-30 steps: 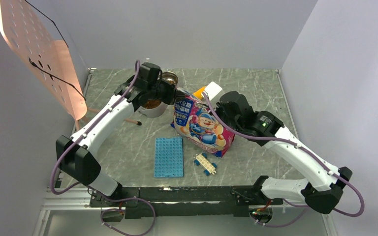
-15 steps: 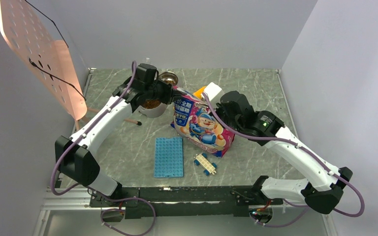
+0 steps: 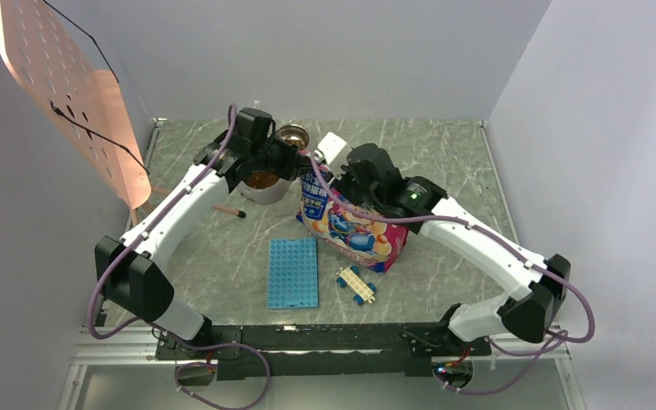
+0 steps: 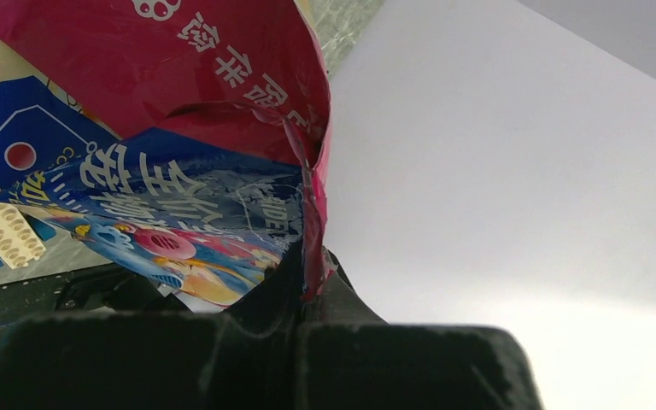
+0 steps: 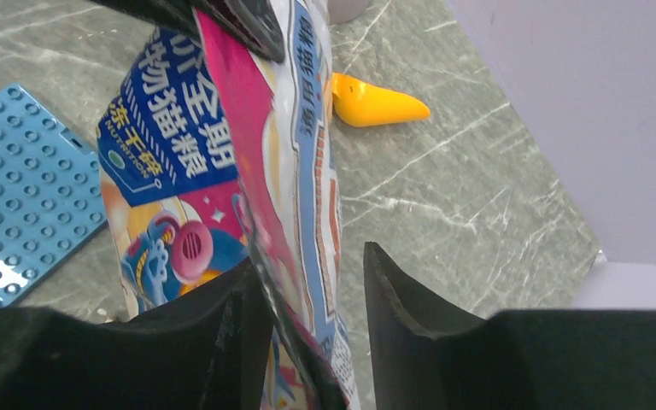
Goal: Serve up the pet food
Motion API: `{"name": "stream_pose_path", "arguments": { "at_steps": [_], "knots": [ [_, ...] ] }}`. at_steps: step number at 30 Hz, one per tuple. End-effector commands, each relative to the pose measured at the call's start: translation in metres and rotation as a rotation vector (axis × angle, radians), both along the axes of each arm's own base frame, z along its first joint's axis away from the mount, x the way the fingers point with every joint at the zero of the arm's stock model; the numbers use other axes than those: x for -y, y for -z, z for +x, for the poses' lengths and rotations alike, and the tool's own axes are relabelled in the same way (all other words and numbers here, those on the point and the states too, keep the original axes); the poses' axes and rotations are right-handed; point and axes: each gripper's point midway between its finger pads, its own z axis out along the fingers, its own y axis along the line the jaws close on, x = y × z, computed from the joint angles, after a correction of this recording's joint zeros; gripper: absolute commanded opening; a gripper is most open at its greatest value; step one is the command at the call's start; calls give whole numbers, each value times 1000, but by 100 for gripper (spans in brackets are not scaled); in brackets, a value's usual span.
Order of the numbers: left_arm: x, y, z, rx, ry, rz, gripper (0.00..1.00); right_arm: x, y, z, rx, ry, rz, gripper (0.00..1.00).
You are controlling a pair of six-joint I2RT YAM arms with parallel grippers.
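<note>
Your left gripper is clamped on the top edge of the pet food bag, just right of the steel bowl. Your right gripper straddles that edge, jaws apart. Pull unevenly and the bag, probably open, could spill beside the bowl.

Place: this is looking like a test lab.
Clues: plain white walls are boxing in a grey table.

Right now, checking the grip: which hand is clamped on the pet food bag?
The left hand, closed tight on an edge of the glossy pink-red printed bag; the right hand merely straddles it, fingers apart.
</note>
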Motion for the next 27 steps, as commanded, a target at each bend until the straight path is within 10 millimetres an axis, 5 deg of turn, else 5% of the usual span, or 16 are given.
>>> {"name": "stream_pose_path", "arguments": {
  "at_steps": [1, 4, 7, 13, 15, 17, 18, 20, 27],
  "knots": [
    [-1, -43, -7, 81, 0, -86, 0, -13, -31, 19, 133, 27, 3, 39],
    [0, -43, -7, 71, 1, -91, 0, -9, -28, 25, 162, 77, -85, 0],
    [-2, -41, -7, 70, -8, -82, 0, -9, -19, 20, 76, 64, -112, 0],
    [-3, -40, -6, 76, -20, -88, 0, -12, -31, 9, 61, 42, -27, 0],
    [-1, -39, -8, 68, -8, -94, 0, -9, -36, 5, 58, 39, -9, 28],
    [0, -37, -7, 67, -3, -100, 0, -3, -36, 3, 60, 54, -10, 36],
    [1, -37, -7, 67, -3, -104, 0, 0, -37, 3, 66, 64, -10, 35],
    [1, -37, -7, 66, -3, -105, 1, 4, -32, 0, 56, 61, -30, 0],
    [-1, -39, -7, 76, -4, -98, 1, 5, -27, -6, 22, 57, -35, 0]
  ]
}}
